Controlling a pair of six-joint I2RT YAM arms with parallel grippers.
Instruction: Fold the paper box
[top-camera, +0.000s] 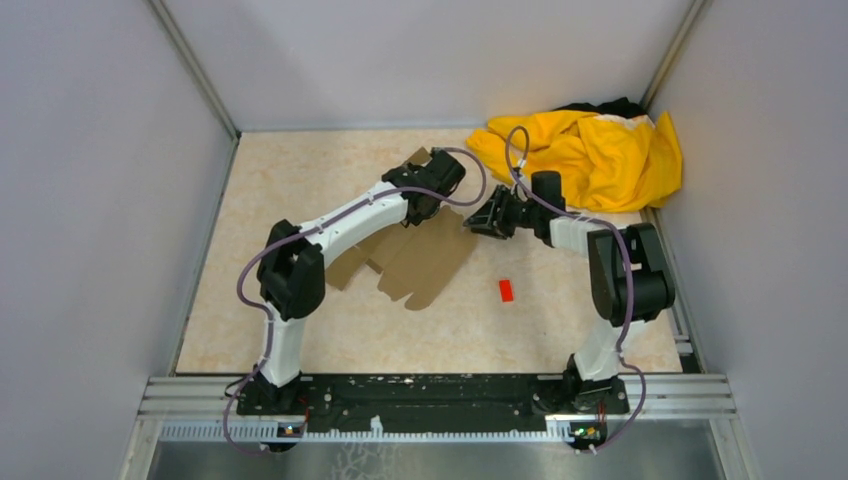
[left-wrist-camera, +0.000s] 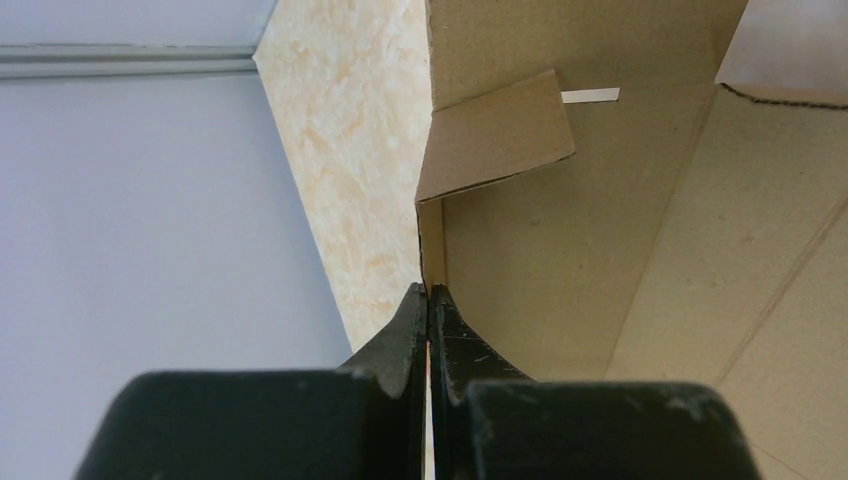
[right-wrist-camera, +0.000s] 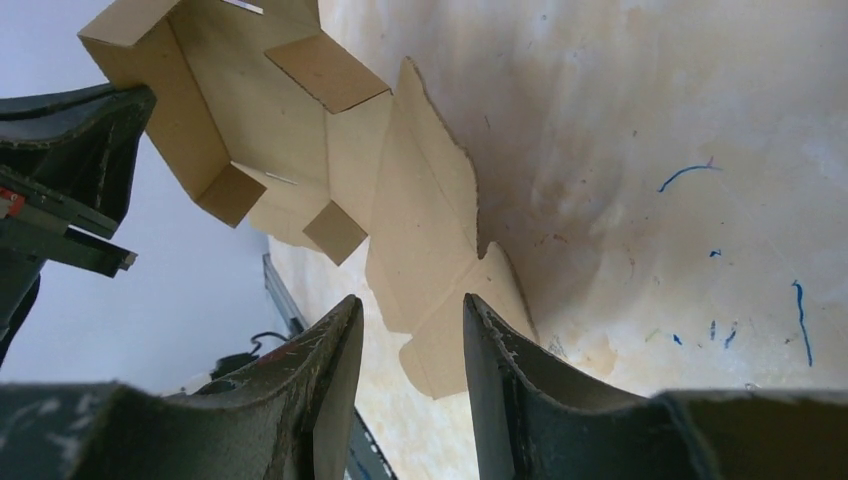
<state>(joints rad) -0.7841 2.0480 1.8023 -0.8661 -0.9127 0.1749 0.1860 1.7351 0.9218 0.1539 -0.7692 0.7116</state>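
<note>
Left pincer (left-wrist-camera: 428, 300) is fully closed, its tips pinching the thin top edge of one raised wall of the paper box (top-camera: 425, 258). I'm holding that wall upright by very little cardboard. The right pincer (right-wrist-camera: 410, 310) is partly open with nothing in it; through its wrist camera I see the box's flat, jagged-edged flap lying beyond the gap between the tips, not between them.

The box sits near the middle of the surface (top-camera: 300, 180), a little toward the far edge and partly under my left arm. One end is folded up into walls with small corner tabs. The rest lies flat, reaching toward the near edge.

My worry is the left grip. It bites only the wall's rim, so any sideways pull could slip it off or tear the board, and the wall would likely spring back down. If I bring the right pincer in low, it may shove the flat sheet along the surface rather than lift the flap, twisting the box against the left hold. The corner tabs hang loose and could fold the wrong way.
</note>
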